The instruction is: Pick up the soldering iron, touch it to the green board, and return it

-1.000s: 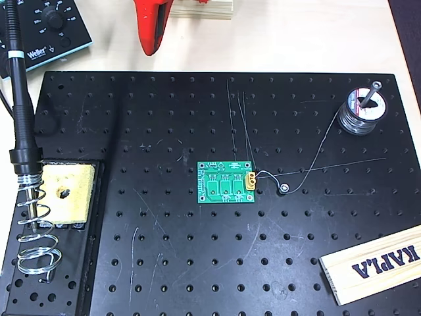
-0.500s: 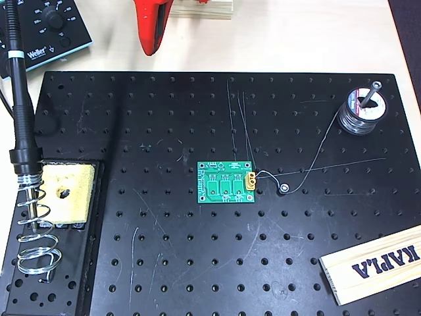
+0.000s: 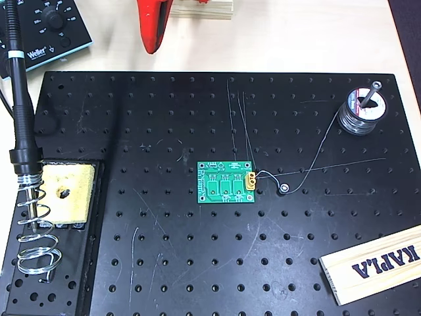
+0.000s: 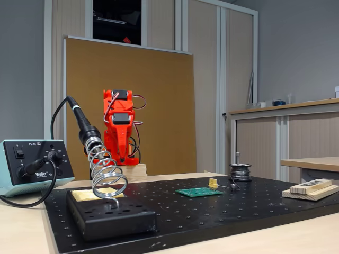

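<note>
The soldering iron (image 3: pixel 18 85) rests in its silver wire-coil stand (image 3: pixel 36 230) at the left edge of the black breadboard, handle up and cable running off the top; in the fixed view the soldering iron (image 4: pixel 82 124) leans left out of the coil (image 4: pixel 106 174). The green board (image 3: pixel 227 183) lies flat mid-plate, its yellow connector on the right edge, and shows as the green board (image 4: pixel 198 192) in the fixed view. My red gripper (image 3: pixel 151 46) hangs folded behind the plate's far edge, well away from both, shut and empty; the fixed view has the gripper (image 4: pixel 123 156) pointing down.
A yellow sponge (image 3: pixel 66 194) sits in the stand's tray. A solder spool (image 3: pixel 362 108) stands at the far right with wire trailing to the board. A wooden KAPLA block (image 3: pixel 375 263) lies at the near right. The Weller station (image 3: pixel 46 29) is at the top left.
</note>
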Controlling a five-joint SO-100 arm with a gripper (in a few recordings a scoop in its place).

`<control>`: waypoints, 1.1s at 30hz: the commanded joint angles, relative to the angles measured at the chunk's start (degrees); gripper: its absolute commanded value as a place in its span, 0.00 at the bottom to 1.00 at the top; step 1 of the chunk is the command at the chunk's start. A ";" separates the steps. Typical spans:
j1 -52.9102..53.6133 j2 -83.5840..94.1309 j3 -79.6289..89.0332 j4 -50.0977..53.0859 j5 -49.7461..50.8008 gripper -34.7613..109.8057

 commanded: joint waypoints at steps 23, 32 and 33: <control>-1.76 -8.53 -24.87 -0.09 5.71 0.24; -3.87 -27.51 -36.91 -2.64 6.24 0.24; -4.22 -29.79 -37.79 -2.99 6.42 0.24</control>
